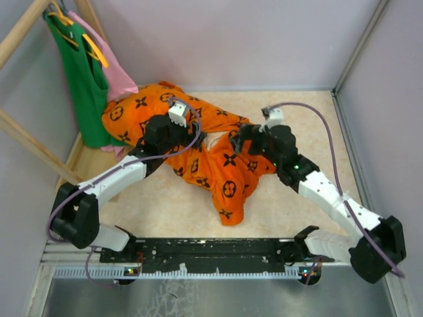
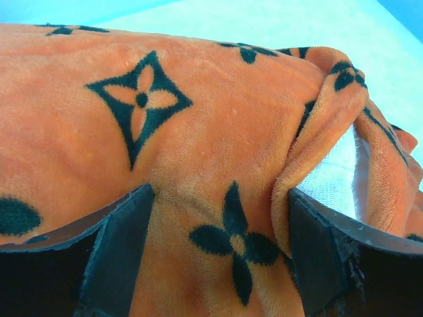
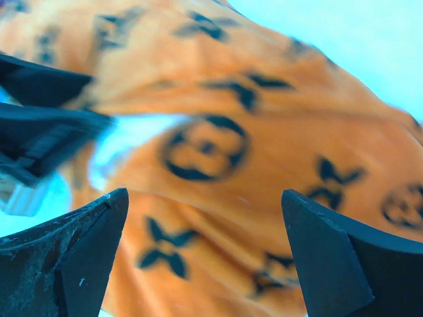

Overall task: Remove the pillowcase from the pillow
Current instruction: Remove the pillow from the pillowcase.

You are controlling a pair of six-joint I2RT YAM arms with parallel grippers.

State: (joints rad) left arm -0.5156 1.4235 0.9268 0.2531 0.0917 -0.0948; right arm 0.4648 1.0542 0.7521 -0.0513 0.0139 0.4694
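Pillowcase [image 1: 228,181] lengthwise diagonal, far-left to near-right

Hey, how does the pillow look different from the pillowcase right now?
The pillowcase is bright orange with black motifs; the pillow is plain white. The pillowcase lies rumpled and almost wholly in view; the pillow shows only as a small patch at the pillowcase's opening. Shared: both are soft and lie together on the table, the pillow mostly covered by the pillowcase.
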